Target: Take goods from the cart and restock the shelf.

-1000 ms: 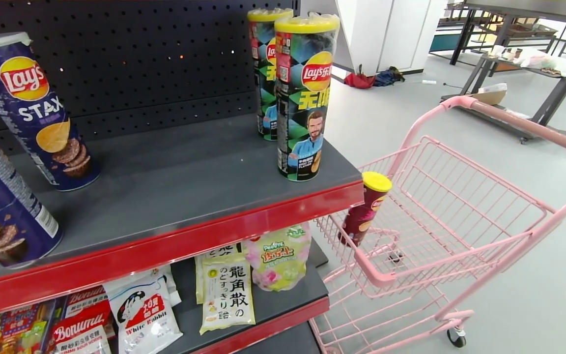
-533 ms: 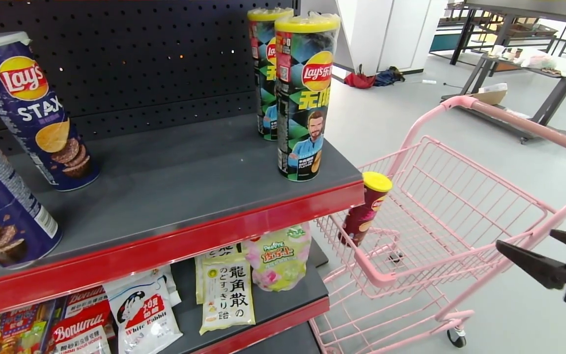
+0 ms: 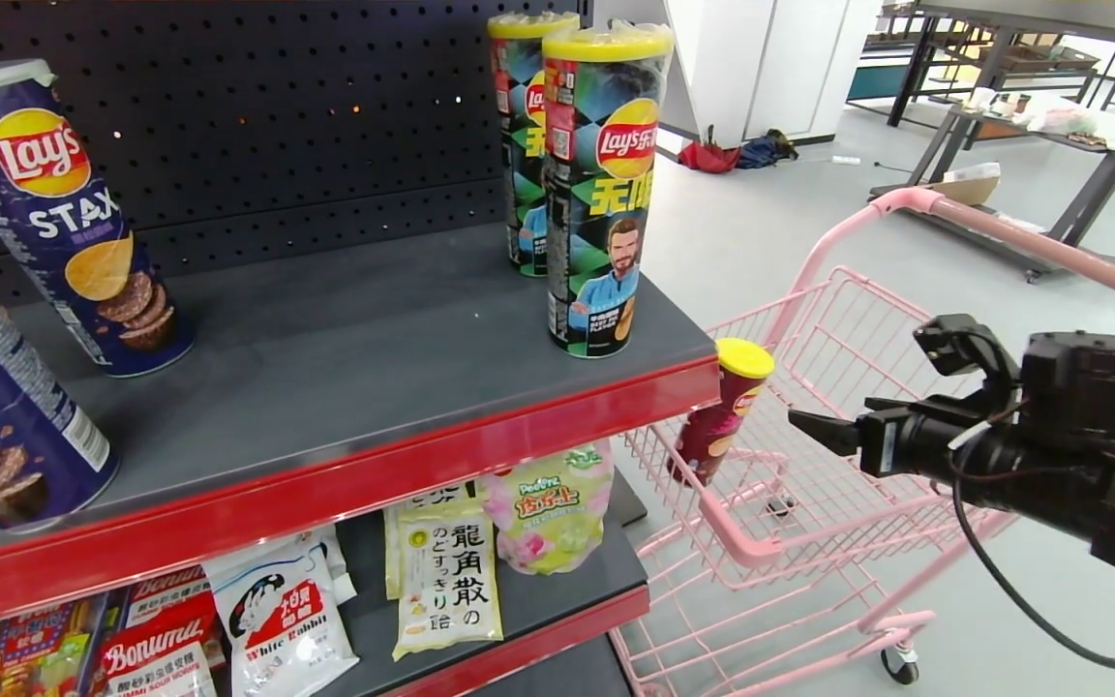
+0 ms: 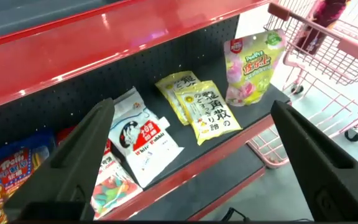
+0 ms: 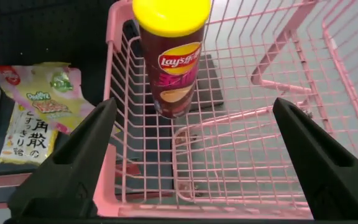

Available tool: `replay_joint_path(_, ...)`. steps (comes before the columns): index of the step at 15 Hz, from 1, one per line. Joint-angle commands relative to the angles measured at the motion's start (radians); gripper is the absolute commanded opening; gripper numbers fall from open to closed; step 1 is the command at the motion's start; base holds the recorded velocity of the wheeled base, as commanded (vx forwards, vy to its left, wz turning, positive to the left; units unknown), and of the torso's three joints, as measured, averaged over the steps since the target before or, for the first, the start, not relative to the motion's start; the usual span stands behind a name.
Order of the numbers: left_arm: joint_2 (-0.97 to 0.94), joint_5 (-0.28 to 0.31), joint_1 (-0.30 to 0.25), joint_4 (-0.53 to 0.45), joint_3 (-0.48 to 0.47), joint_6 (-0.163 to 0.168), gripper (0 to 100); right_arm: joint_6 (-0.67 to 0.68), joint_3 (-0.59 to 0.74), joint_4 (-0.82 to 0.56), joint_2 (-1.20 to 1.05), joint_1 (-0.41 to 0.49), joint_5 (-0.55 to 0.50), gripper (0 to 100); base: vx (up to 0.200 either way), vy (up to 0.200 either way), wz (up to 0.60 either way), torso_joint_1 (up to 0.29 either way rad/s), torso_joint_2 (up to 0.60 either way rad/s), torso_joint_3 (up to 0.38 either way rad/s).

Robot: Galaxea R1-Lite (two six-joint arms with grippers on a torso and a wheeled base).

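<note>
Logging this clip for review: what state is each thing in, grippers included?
maroon chip can: standing in the pink cart, lid on, ungripped.
right gripper: open, above the cart, pointing at the can.
left gripper: open, empty, facing the lower shelf.
green chip cans: two, upright on the top shelf, lidded.
blue chip cans: two, standing on the top shelf.
snack bags: lying on the lower shelf.

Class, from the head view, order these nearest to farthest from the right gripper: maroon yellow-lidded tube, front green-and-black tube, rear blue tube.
1. Maroon yellow-lidded tube, in pink cart.
2. Front green-and-black tube, shelf's right end.
3. Rear blue tube, shelf's left.
</note>
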State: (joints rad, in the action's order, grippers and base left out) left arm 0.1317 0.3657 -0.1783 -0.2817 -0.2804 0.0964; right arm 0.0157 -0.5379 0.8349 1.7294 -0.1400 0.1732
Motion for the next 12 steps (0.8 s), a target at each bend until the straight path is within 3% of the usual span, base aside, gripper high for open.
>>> replay_joint_path(1,0.009,-0.002,-0.001,0.001,-0.003,0.000,100,0.003,-0.079,0.009,0.150,-0.007,0.025,100,0.000,0.000,0.00,0.000,0.00,0.000)
replay_joint_path(10,-0.021,-0.014,-0.006,-0.079,0.000,0.006,100,0.029,-0.231,0.069,0.311,-0.061,0.043,100,0.000,0.000,0.00,0.000,0.00,0.000)
replay_joint_path(12,-0.017,-0.042,-0.006,-0.079,0.003,0.008,100,0.029,-0.277,0.105,0.375,-0.059,0.042,100,0.000,0.000,0.00,0.000,0.00,0.000)
